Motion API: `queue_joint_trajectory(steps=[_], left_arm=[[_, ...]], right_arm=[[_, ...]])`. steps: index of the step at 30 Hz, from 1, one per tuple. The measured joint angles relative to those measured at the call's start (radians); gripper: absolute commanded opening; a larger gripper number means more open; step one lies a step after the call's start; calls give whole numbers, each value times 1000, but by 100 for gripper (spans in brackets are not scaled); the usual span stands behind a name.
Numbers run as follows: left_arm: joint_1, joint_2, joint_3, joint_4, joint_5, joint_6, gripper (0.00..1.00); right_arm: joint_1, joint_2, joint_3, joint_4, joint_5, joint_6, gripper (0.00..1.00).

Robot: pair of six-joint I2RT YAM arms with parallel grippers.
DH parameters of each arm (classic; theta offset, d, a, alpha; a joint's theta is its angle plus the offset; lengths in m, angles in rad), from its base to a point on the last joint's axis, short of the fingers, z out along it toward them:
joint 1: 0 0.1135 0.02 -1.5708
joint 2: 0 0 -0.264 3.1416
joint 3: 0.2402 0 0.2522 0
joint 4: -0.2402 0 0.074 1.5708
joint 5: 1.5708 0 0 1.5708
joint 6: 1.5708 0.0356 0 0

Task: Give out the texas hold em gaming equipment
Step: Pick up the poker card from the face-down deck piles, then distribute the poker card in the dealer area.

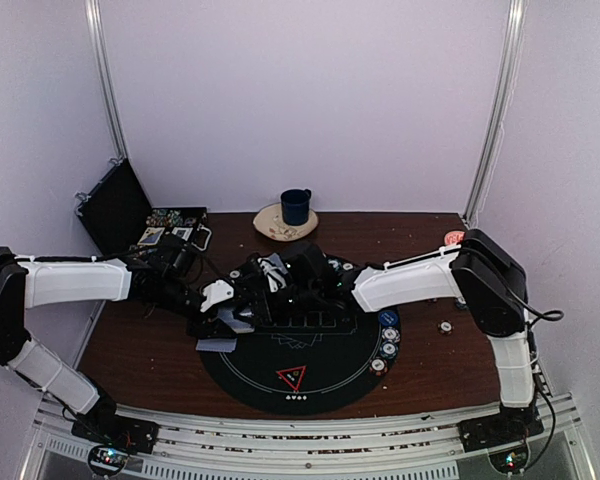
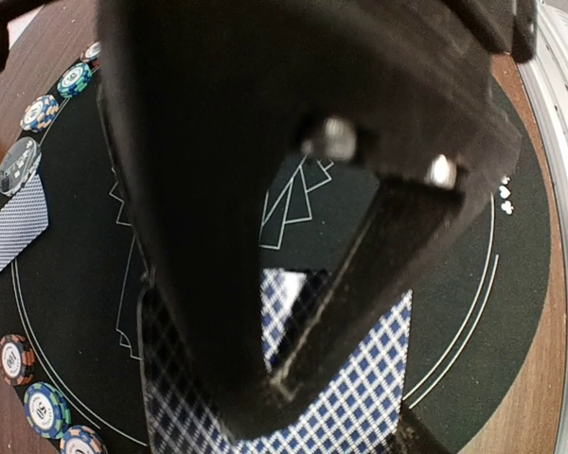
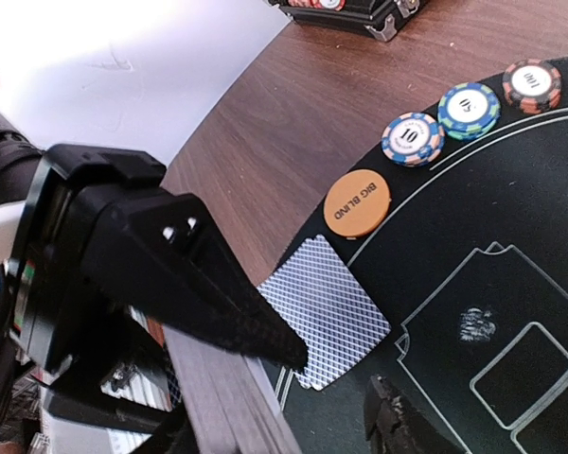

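Note:
A round black poker mat (image 1: 330,385) lies at the near middle, with a red-edged triangle marker (image 1: 291,377) on its near side. My left gripper (image 1: 242,312) is shut on a deck of blue-checked cards (image 2: 379,378) and holds it over the mat's left part; the fingers (image 2: 199,312) hide most of it. My right gripper (image 1: 280,282) is open beside that deck (image 3: 222,402), its jaws apart above the mat (image 3: 511,236). One card (image 3: 324,307) lies face down at the mat's edge, next to an orange BIG BLIND button (image 3: 358,201). Striped chips (image 3: 412,138) line the rim.
A dark blue mug (image 1: 296,206) stands on a patterned small bowl (image 1: 272,226) at the back. An open black case (image 1: 115,208) with more chips sits at the back left. More chips (image 1: 388,342) line the mat's right edge; one small piece (image 1: 445,326) lies on the wood.

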Motion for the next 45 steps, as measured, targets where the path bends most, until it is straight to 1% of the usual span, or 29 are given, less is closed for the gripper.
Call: queue_joint_trajectory(steps=[8, 11, 15, 17, 19, 25, 31, 36, 40, 45], left_arm=[[0, 0, 0, 0, -4, 0, 6], [0, 0, 0, 0, -5, -1, 6], [0, 0, 0, 0, -5, -1, 6], [0, 0, 0, 0, -5, 0, 6], [0, 0, 0, 0, -4, 0, 6], [0, 0, 0, -1, -1, 0, 6], [0, 0, 0, -1, 5, 0, 6], [0, 0, 0, -1, 8, 0, 6], [0, 0, 0, -1, 12, 0, 6], [0, 0, 0, -2, 14, 0, 6]], right_arm=[[-5, -69, -54, -35, 38, -31, 38], [-8, -86, -68, -41, 36, -34, 31], [-9, -95, -70, -48, 12, -33, 12], [-10, -105, -75, -50, 0, -36, 5], [-14, -124, -90, -51, -16, -33, 0], [-41, -183, -130, -47, -54, -30, 0], [-124, -297, -259, -9, -79, -6, 0], [-208, -358, -334, 93, -66, 62, 0], [-236, -317, -309, 182, -2, 153, 0], [-227, -93, -114, 245, 76, 280, 0]])
